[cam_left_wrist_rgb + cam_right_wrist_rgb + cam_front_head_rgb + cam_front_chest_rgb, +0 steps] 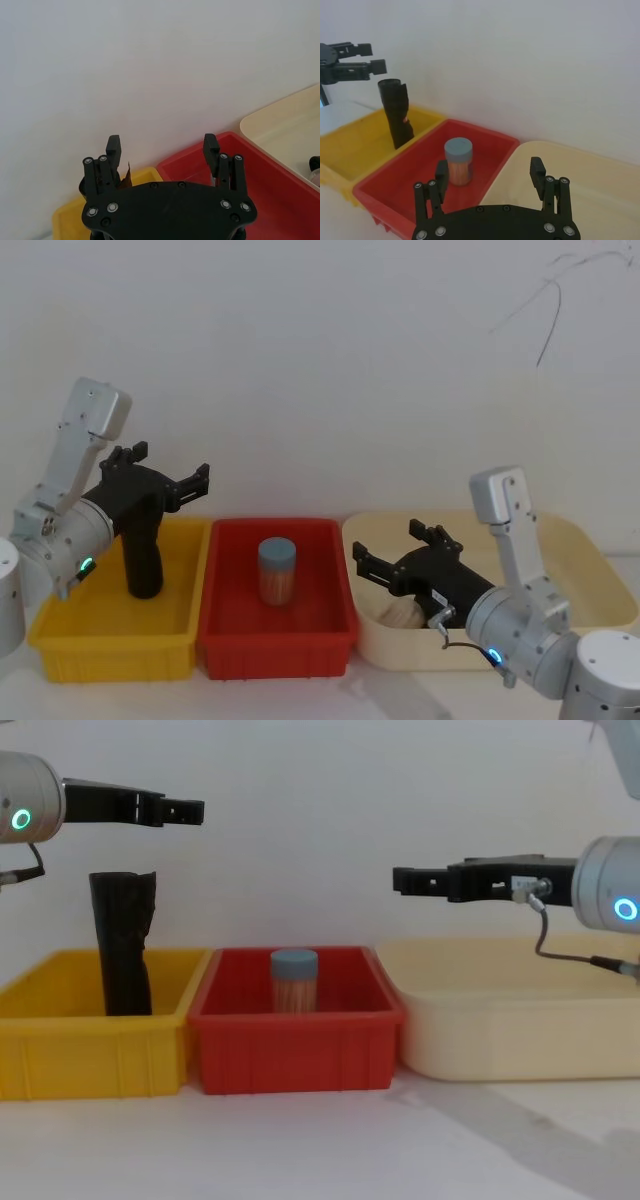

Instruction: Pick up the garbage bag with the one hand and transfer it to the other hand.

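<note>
The garbage bag is a tall black roll standing upright in the yellow bin; it also shows in the chest view and in the right wrist view, where a small red mark sits on its side. My left gripper, on the green-ringed arm, hovers open above the roll's top and a little toward the red bin, touching nothing. My right gripper, on the blue-ringed arm, is open over the cream tray and points toward the red bin.
Between the other two containers sits a red bin with a jar that has a grey-blue lid. The cream tray on the right holds a pale object. A white wall stands close behind the bins.
</note>
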